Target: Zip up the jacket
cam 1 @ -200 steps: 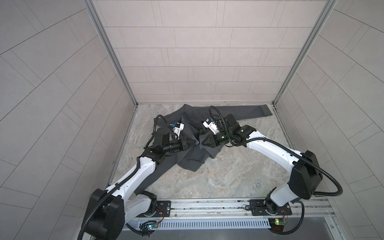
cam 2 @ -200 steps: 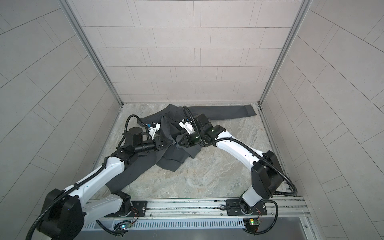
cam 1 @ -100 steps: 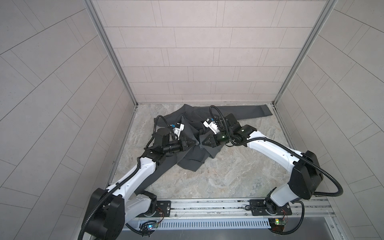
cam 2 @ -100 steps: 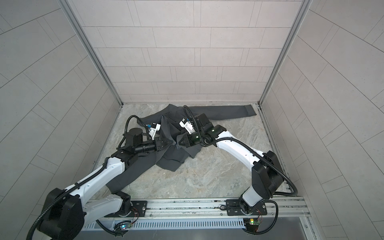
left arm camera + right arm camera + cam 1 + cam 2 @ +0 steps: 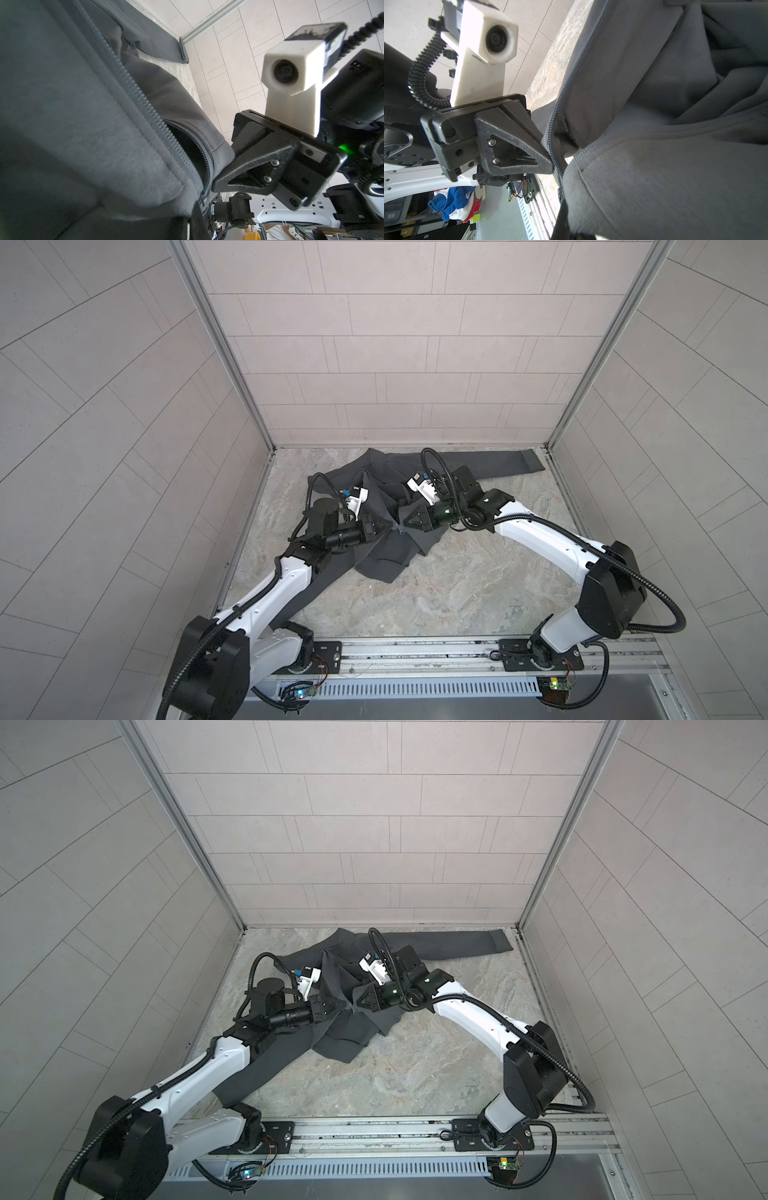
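The dark grey jacket (image 5: pixel 386 560) lies crumpled on the marble table, also in the other top view (image 5: pixel 345 1040). My left gripper (image 5: pixel 385 526) and right gripper (image 5: pixel 405 521) face each other tip to tip, each shut on a front edge of the jacket beside the zipper. The zipper slider (image 5: pixel 400 532) hangs just below the two tips. In the left wrist view the zipper teeth (image 5: pixel 145 108) run down the fabric and split open near the right gripper (image 5: pixel 218 184). The right wrist view shows the left gripper (image 5: pixel 549 164) pinching the zipper edge (image 5: pixel 556 145).
One sleeve (image 5: pixel 511 462) stretches to the back right corner. The other sleeve (image 5: pixel 328 585) runs under the left arm toward the front left. Tiled walls close the table (image 5: pixel 457 585) on three sides, and the arms' rail (image 5: pixel 415 649) lines the front.
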Tool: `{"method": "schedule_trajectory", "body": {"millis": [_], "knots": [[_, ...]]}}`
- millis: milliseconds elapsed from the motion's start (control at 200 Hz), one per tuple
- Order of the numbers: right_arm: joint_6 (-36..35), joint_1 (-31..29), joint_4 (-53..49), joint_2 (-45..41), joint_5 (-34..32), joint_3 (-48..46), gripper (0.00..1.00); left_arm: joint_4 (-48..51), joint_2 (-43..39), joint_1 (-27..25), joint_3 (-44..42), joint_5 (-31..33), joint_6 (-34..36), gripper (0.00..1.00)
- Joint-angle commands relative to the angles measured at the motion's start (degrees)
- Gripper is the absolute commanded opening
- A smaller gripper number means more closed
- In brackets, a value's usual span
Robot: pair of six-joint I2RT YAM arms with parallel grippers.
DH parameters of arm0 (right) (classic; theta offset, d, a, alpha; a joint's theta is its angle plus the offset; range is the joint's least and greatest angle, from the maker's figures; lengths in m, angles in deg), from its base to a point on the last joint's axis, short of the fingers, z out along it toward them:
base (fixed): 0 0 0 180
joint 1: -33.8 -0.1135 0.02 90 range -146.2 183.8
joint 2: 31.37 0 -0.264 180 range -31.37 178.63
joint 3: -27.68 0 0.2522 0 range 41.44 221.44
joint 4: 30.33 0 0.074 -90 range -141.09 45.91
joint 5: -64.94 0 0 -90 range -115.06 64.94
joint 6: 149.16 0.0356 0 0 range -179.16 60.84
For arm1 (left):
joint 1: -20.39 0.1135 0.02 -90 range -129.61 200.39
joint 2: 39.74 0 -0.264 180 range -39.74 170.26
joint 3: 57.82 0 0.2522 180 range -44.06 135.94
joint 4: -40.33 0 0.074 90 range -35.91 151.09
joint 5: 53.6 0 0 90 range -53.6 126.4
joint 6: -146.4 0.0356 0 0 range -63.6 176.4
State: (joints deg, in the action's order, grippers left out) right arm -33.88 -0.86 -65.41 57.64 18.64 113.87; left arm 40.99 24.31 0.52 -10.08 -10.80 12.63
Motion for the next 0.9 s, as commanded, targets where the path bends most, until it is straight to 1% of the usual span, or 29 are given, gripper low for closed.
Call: {"method": "schedule_trajectory", "body": {"millis": [0, 355, 896], "knots": [[-0.09, 0.02, 1.54, -1.14, 1.36, 0.52, 0.0, -3.49, -1.21, 0.08, -0.58, -1.75, -0.35, 0.0], [0.47, 0.01, 2.86, -0.51, 1.67, 0.61, 0.0, -4.38, -1.12, 0.1, -0.91, -2.17, -0.97, 0.0], [0.47, 0.03, 5.34, 1.47, 2.08, 0.57, 0.0, -8.87, -1.11, -0.06, -2.33, -3.58, -3.72, 0.0]]}}
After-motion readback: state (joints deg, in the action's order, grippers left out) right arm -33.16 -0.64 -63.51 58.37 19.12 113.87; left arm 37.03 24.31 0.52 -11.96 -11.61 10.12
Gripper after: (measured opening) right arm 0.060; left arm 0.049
